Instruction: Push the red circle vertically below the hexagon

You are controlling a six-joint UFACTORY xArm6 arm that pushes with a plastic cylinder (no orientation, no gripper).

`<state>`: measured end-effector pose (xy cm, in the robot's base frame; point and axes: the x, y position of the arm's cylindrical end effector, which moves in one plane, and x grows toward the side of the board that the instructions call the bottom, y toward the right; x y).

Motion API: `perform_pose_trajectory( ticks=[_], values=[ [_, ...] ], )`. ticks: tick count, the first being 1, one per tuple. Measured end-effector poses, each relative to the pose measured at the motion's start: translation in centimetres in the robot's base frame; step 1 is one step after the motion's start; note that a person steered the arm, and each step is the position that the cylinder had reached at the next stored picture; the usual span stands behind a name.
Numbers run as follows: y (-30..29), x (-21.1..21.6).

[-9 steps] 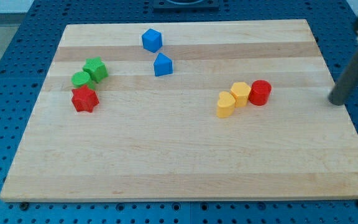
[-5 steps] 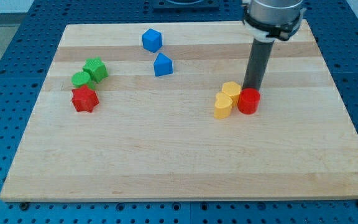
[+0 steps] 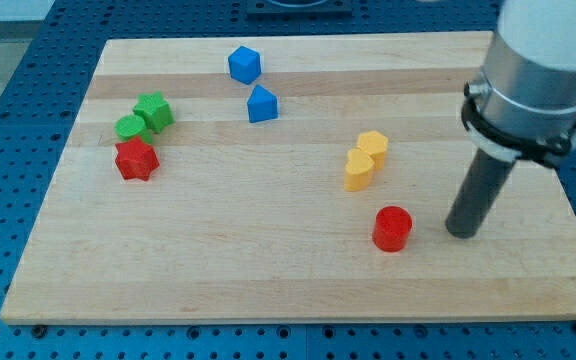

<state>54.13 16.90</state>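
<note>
The red circle lies on the wooden board toward the view's lower right, below and slightly right of the yellow hexagon and yellow heart. My tip rests on the board just to the right of the red circle, a small gap apart from it. The yellow hexagon and yellow heart touch each other.
A blue block and a blue pointed block lie near the view's top. A green star, a green rounded block and a red star cluster at the left. The board's right edge is well to the right of the tip.
The red circle has moved down the view, away from the yellow hexagon. The rod came in from the right, passed behind the circle, and now stands lower right.
</note>
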Motion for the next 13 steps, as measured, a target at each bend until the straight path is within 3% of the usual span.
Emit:
perform_pose_trajectory(
  ticks=[1, 2, 3, 6, 8, 9, 10, 12, 13],
  values=[
    [-4.1, -0.6],
    [-10.2, -5.3],
    [-14.6, -6.8],
    [-6.8, 0.5],
    [2.7, 1.0],
    [5.5, 3.7],
    [1.8, 5.7],
    [-10.3, -1.3],
    [-9.7, -1.4]
  ],
)
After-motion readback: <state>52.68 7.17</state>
